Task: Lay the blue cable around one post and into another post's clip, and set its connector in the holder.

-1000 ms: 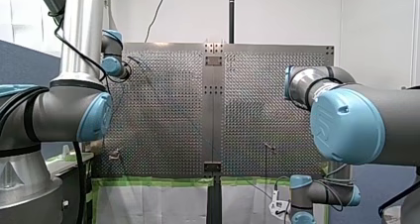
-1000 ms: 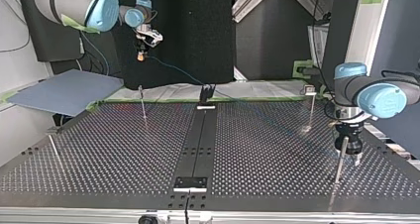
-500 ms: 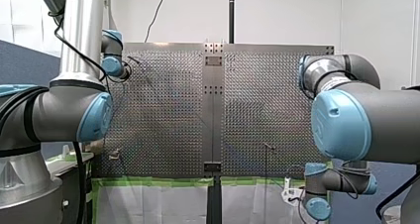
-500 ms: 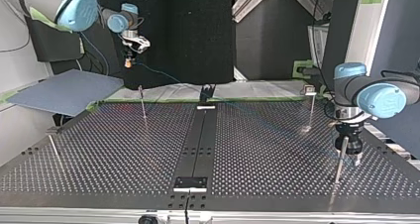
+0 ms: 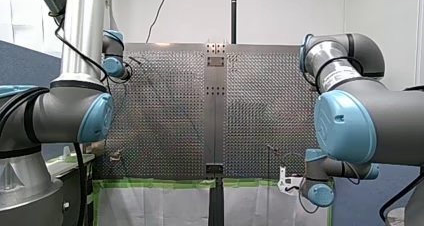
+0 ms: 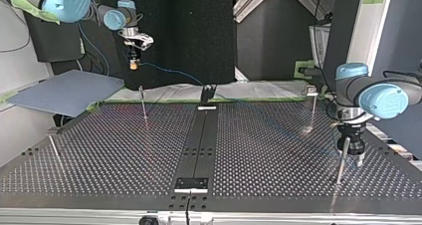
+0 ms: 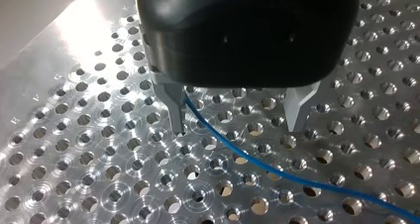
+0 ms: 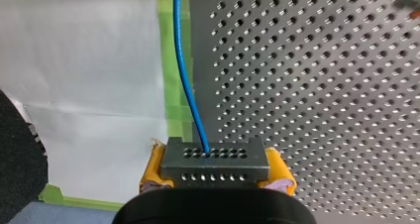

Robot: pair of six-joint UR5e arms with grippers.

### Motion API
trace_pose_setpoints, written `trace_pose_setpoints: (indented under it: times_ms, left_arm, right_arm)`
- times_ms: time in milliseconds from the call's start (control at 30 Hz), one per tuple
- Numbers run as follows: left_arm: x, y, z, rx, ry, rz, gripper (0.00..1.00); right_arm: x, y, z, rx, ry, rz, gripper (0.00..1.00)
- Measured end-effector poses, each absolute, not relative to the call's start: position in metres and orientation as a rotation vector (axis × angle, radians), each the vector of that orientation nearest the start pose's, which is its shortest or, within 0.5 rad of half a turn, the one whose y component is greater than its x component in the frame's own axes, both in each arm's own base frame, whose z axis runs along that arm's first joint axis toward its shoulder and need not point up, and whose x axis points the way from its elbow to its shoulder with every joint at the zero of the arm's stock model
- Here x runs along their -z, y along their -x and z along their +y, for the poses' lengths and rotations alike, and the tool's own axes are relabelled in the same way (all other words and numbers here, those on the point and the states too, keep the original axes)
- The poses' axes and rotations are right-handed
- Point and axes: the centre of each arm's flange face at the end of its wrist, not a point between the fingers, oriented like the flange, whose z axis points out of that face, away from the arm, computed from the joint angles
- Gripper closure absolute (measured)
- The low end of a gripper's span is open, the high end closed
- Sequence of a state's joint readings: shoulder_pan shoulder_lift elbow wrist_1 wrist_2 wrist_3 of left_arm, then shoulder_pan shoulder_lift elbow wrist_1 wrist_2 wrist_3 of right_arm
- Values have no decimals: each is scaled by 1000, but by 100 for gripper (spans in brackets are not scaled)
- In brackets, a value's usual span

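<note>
Right pads (image 8: 151, 170): yellow, shut tight on the 2 sides of the connector (image 8: 215, 157), holding it.
Connector: dark block with 2 rows of holes, carried in the air.
Right gripper (image 6: 133, 60): high at the top view's left, beyond the table's (image 6: 259, 150) far edge, well apart from the nearest post.
Cable (image 8: 185, 75): blue, leaves the connector's face and runs ahead along the green tape (image 8: 171, 60) at the table edge. In the top view slopes down from the right gripper toward the holder (image 6: 207, 94); contact with it cannot be told.
Left fingers (image 7: 176, 110): 2 metal tips spread wide, gripping nothing, close over the perforated plate. Cable passes between them, hard against 1 finger, then on across the holes.
Left gripper (image 6: 351, 148): low at the top view's right, near the side edge, just beside a post (image 6: 340, 166).
Room: 3 other posts well apart over the table; wide plate between the 2 grippers.
</note>
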State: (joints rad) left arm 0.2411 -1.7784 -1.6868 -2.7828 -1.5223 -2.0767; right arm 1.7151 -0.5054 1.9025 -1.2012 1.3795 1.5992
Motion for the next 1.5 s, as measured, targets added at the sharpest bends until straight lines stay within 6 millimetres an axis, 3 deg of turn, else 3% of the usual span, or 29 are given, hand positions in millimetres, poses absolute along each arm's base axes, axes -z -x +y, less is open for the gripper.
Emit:
trace_pose_setpoints:
  times_ms: [300, 633, 1200, 1500]
  left_arm:
    - [-358, -579, 1, 243, 530, 1448, 0]
    - [-357, -579, 1, 244, 530, 1448, 0]
    - [-358, -579, 1, 237, 536, 1446, 0]
    - [-357, -579, 1, 237, 536, 1447, 0]
  right_arm:
    - [102, -217, -481, -1400, -1533, -1276, 100]
    - [60, -217, -498, -1454, -1474, -1261, 100]
    - [-28, -230, -523, -1621, -1460, -1065, 100]
    - [-65, -222, -528, -1579, -1442, -1040, 100]
